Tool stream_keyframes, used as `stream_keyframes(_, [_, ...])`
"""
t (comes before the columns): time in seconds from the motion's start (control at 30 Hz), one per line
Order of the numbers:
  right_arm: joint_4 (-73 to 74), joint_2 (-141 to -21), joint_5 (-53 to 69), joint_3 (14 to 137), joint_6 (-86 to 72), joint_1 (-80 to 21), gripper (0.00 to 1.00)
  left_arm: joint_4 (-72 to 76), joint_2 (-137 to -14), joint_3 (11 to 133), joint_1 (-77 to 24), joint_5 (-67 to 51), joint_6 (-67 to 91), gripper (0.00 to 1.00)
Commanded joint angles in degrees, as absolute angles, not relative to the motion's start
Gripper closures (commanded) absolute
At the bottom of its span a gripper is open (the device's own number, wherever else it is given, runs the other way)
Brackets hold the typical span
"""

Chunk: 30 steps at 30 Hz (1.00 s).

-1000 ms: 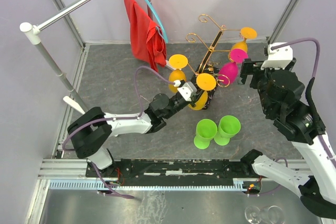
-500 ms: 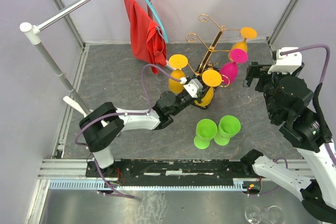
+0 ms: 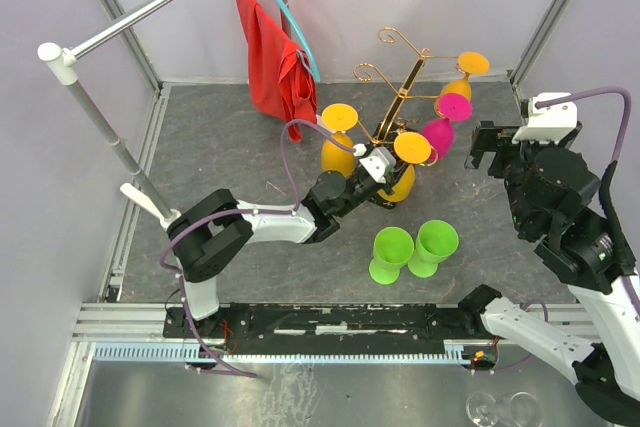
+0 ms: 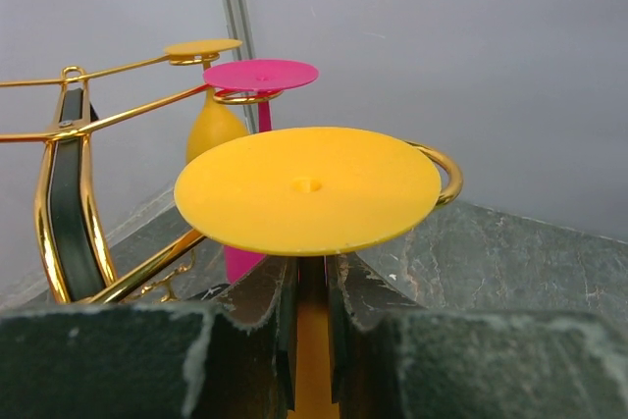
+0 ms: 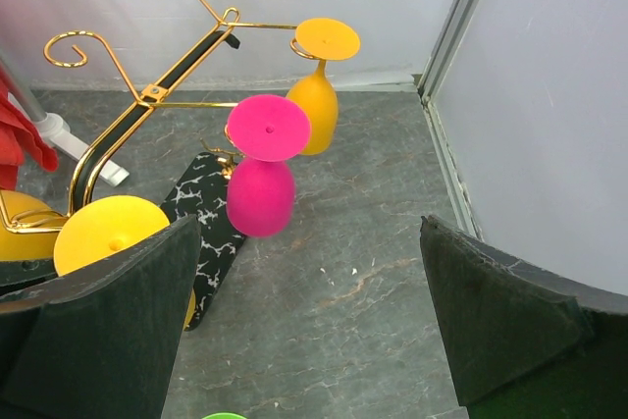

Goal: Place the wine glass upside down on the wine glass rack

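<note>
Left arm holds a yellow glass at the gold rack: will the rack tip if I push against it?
Possibly: the rack is tall, thin wire on a small black base. The hung pink glass adds weight up high. Its arms likely flex.

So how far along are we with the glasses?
Done: the left-hand yellow glass, far yellow glass and pink glass hang upside down on the rack. In hand: the left gripper grips a fourth yellow glass by its stem, foot up at a hook, unreleased. Left: two green glasses stand on the table; right gripper open, empty.
</note>
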<state>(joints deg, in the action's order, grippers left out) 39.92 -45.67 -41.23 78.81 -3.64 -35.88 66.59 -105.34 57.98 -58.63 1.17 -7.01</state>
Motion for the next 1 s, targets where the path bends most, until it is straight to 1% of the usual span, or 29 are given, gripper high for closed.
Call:
stream_keyframes(0.0, [39.11,-44.78,-42.41,78.82,-3.42,-36.04,0.0,69.38,-105.97,61.52,-58.77,-0.73,-5.67,0.97])
stream_keyframes(0.6, [38.74,-44.38,-42.01,77.86,-3.54,-36.05,0.0,65.68,-110.61,66.95,-58.82,-5.86,-5.11,0.97])
stream_keyframes(0.97, [37.25,-44.12,-43.02,76.42,-2.93,-36.04,0.0,64.52,-106.77,62.97,-61.01,-7.54,-6.76,0.97])
